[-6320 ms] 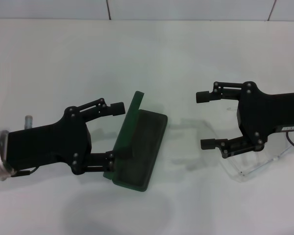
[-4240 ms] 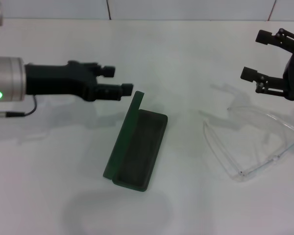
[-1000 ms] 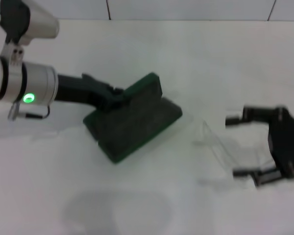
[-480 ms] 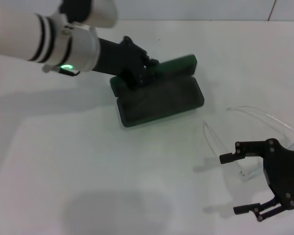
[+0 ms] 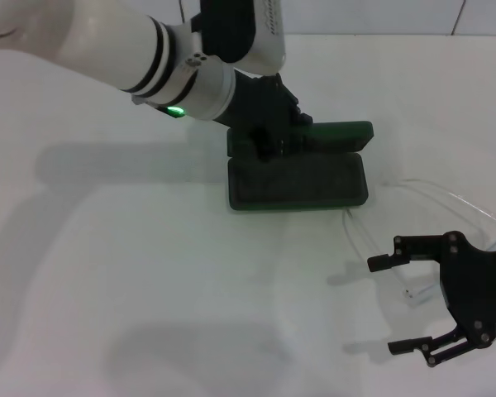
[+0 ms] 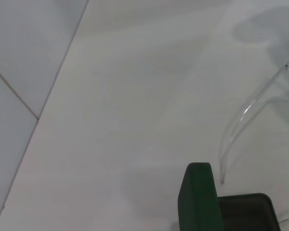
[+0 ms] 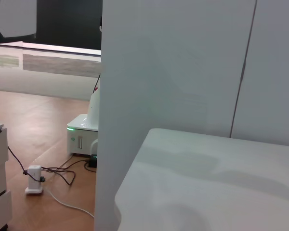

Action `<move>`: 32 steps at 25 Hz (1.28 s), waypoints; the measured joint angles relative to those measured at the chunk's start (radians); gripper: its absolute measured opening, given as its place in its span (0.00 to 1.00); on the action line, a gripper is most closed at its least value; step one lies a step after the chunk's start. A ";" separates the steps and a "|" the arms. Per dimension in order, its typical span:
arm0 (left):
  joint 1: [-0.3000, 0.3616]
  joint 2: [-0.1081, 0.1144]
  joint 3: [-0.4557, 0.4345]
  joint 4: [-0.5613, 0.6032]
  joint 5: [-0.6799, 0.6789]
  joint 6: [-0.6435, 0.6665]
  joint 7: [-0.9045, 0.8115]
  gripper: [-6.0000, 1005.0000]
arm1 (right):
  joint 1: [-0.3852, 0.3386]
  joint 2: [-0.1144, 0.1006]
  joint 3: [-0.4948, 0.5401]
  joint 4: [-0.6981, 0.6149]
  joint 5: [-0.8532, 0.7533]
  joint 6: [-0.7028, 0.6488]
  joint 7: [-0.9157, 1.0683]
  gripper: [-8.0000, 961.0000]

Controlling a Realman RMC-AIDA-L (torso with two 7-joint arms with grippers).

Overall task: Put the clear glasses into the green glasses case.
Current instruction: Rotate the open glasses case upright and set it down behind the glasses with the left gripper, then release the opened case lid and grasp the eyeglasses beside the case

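Your left gripper is clamped on the open green glasses case; your right gripper hangs spread apart beside the clear glasses near the desk's right edge.

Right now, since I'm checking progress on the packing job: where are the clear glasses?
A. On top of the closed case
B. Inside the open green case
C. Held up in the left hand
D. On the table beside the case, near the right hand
D: the clear glasses lie on the table, outside the open green glasses case, with the open right hand just beside them.
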 joint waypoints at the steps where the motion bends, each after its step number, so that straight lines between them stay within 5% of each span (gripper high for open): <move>1: -0.001 0.000 0.005 0.000 0.000 -0.001 0.001 0.22 | 0.000 0.000 0.000 0.000 0.000 0.000 0.000 0.89; 14: 0.008 -0.001 0.033 -0.002 0.002 -0.004 -0.028 0.22 | 0.000 0.002 0.000 -0.005 -0.001 -0.004 0.007 0.89; 23: 0.072 -0.004 0.034 0.077 -0.002 -0.003 -0.047 0.28 | -0.006 0.005 0.001 -0.005 -0.001 -0.009 0.007 0.89; 32: 0.179 0.001 0.002 0.198 -0.158 0.039 -0.069 0.49 | -0.001 0.004 0.011 -0.011 0.009 -0.009 0.011 0.89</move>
